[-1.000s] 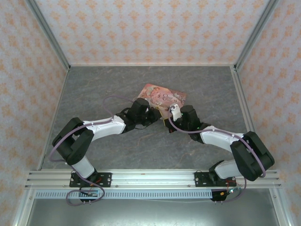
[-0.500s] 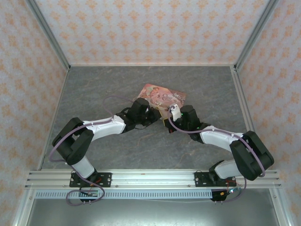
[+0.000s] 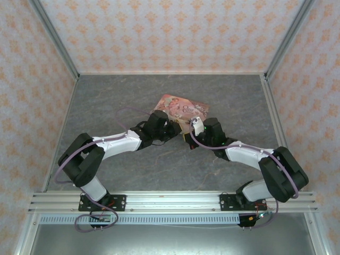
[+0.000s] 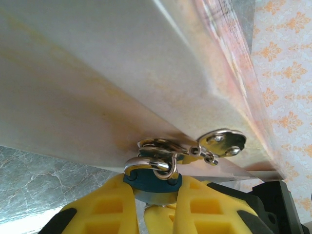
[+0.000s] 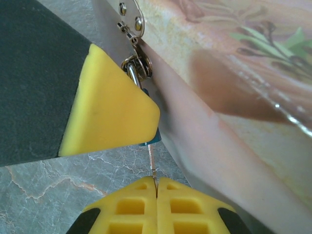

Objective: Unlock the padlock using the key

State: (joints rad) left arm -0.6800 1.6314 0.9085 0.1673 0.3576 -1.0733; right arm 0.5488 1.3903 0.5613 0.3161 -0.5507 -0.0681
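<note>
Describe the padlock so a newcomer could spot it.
Find the flat pink box mid-table. At its near edge sits a metal hasp; the padlock hangs from it, gripped by the left claw. Only it has a teal body and silvery shackle.

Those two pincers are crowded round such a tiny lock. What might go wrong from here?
1. The thin pale metal key is held by its very end in the right pincer; a skewed twist could bend it or let it slip.
2. The small blue-teal padlock, gripped by the left pincer, hangs from a metal hasp on the flat pink illustrated box; pulling might drag the box.
</note>
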